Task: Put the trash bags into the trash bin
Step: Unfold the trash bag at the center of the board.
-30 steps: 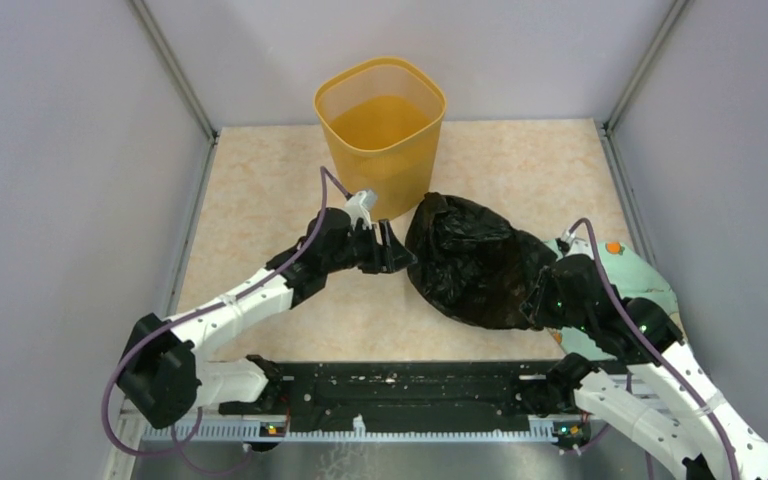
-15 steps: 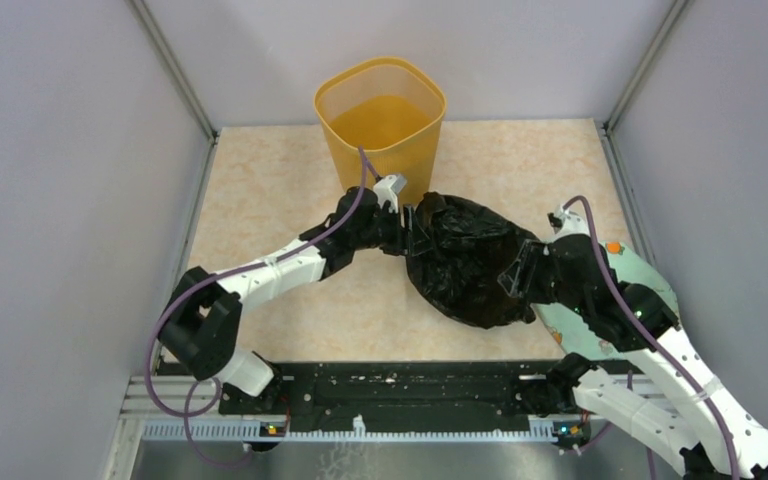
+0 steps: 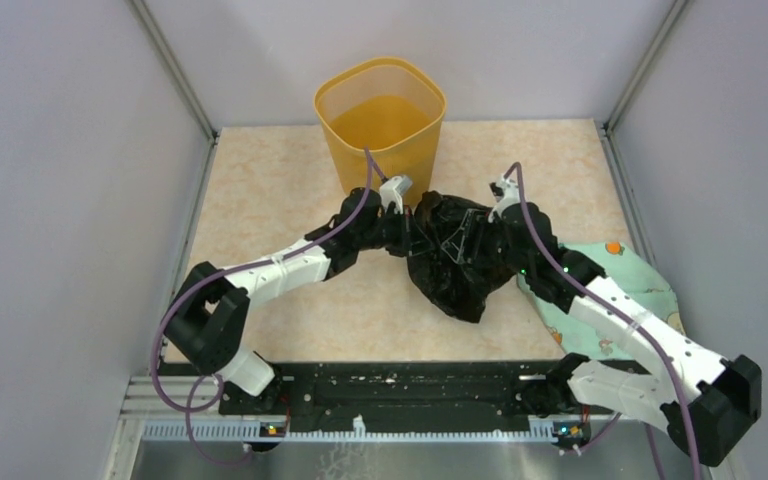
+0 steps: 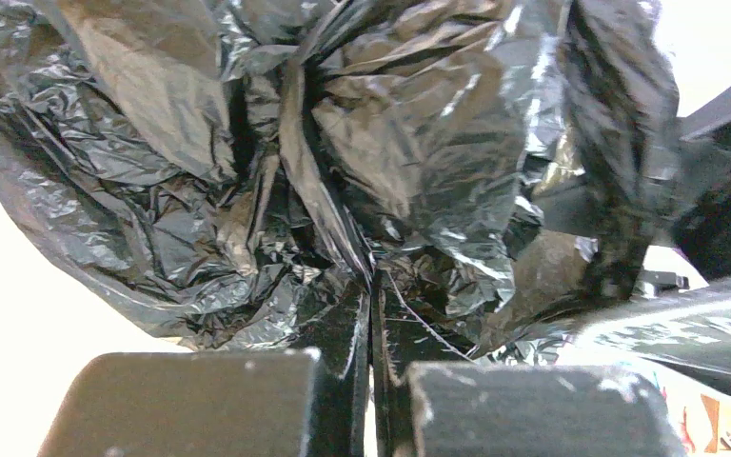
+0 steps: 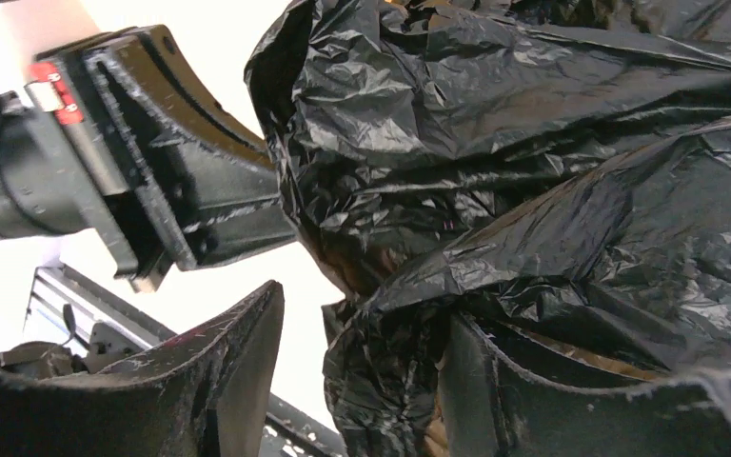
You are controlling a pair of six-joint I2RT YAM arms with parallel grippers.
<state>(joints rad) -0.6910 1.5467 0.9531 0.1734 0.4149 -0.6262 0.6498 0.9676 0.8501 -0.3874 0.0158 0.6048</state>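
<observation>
A crumpled, glossy black trash bag (image 3: 457, 272) lies on the table just in front of the mustard-yellow trash bin (image 3: 380, 120), which stands upright at the back. My left gripper (image 3: 413, 235) is at the bag's left edge, and in the left wrist view this gripper (image 4: 373, 286) is shut on a fold of the black trash bag (image 4: 343, 143). My right gripper (image 3: 468, 238) reaches over the bag's top from the right. In the right wrist view it (image 5: 362, 352) is open, with a hanging bunch of the bag (image 5: 390, 371) between its fingers, against the right one and apart from the left.
A pale green patterned cloth (image 3: 615, 290) lies on the table at the right, partly under the right arm. Grey walls close in the left, right and back sides. The black rail (image 3: 400, 385) with both arm bases runs along the near edge.
My left gripper went right to the bag and shut on its left edge. My right gripper opened and moved up-left over the bag. The bag bunched up narrower.
</observation>
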